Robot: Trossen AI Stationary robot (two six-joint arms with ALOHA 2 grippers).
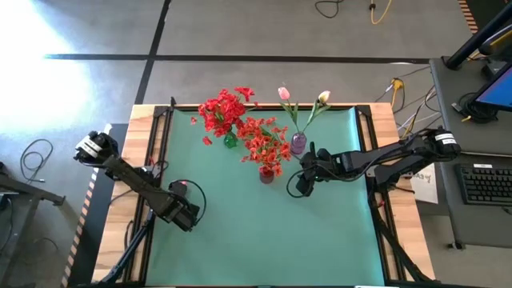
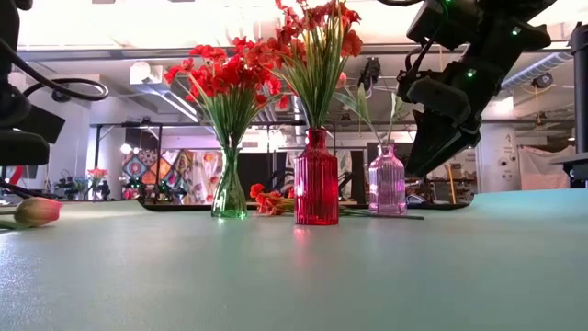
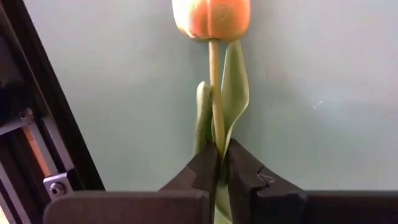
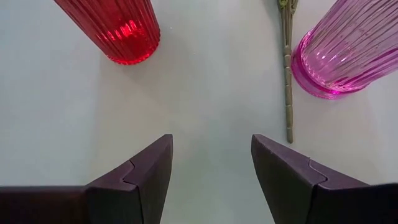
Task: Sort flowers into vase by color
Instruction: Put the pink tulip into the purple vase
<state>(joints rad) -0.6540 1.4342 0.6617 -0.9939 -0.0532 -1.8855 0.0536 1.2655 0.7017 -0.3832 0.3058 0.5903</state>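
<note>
The left end effector sits low at the left edge of the green tabletop, its two dark fingers pressed together on the stem of a pink-orange tulip. The bud lies straight ahead of the fingertips, resting on the tabletop, with a long leaf running alongside the stem.

The right end effector hovers above the tabletop with its fingers spread apart and nothing between them. Ahead of it to one side stands the red vase, and to the other the pink vase. A loose green stem lies on the tabletop just beside the pink vase.

Beyond the red vase, a green vase holds red blossoms; the red vase carries orange-red blossoms. The pink vase appears to hold two tulip buds, though the stems are thin from above.
</note>
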